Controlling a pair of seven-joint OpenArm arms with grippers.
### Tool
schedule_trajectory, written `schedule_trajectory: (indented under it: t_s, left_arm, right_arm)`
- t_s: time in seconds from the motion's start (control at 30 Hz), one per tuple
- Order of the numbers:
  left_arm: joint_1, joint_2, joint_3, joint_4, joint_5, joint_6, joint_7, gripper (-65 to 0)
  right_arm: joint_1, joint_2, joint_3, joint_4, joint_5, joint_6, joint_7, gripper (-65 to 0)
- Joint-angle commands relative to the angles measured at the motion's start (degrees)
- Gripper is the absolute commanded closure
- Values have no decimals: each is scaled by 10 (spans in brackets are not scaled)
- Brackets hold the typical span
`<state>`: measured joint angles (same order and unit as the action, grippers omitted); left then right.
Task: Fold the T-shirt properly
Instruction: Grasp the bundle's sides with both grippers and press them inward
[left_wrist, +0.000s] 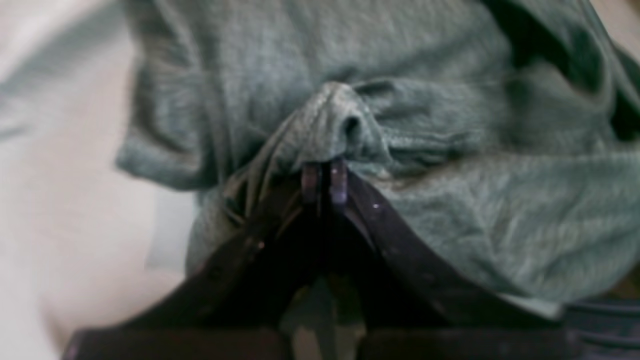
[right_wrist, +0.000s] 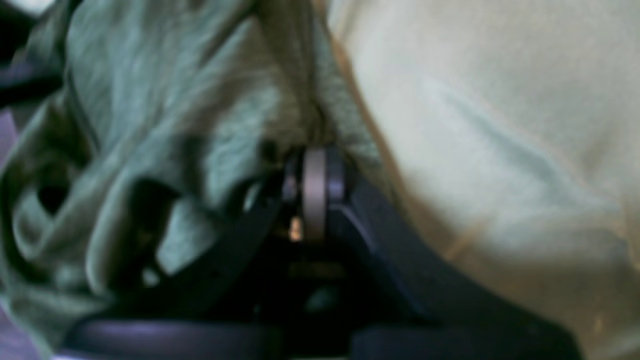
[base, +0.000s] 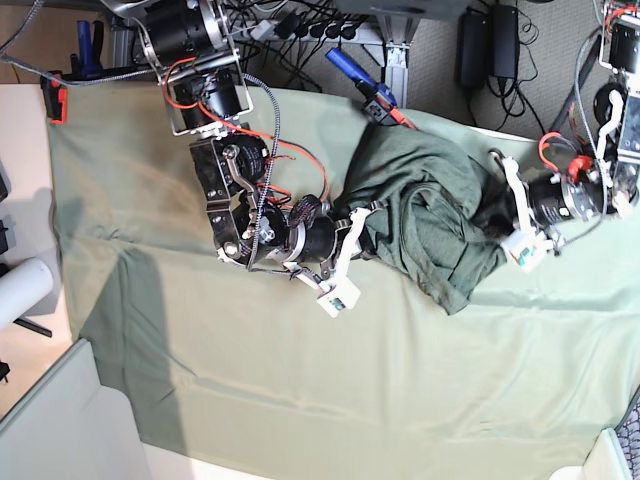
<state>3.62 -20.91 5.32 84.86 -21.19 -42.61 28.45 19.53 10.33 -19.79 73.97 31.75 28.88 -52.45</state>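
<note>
The T-shirt (base: 425, 215), dark olive-green and crumpled, lies bunched in a heap at the middle right of the table and is held between both arms. My left gripper (left_wrist: 324, 175) is shut on a pinched fold of the T-shirt (left_wrist: 450, 200); in the base view it (base: 492, 218) sits at the heap's right edge. My right gripper (right_wrist: 315, 175) is shut on a ridge of the T-shirt (right_wrist: 165, 115); in the base view it (base: 362, 222) grips the heap's left edge.
A pale mint-green table cloth (base: 300, 380) covers the table. Cables and power strips (base: 330, 25) run along the far edge, and a blue-handled tool (base: 355, 75) lies just beyond the shirt. A white roll (base: 22, 290) sits off the left edge.
</note>
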Motion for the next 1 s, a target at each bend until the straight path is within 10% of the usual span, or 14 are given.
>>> schedule_trajectory:
  t_s: [0.0, 0.97]
  left_arm:
    - [-22, -7, -3, -6, 17, 26, 9, -17]
    - [-157, 48, 88, -96, 73, 26, -39, -17]
  right_arm:
    - [7, 6, 0, 7, 6, 9, -17, 0]
    - [-109, 52, 9, 153, 17, 9, -38, 0]
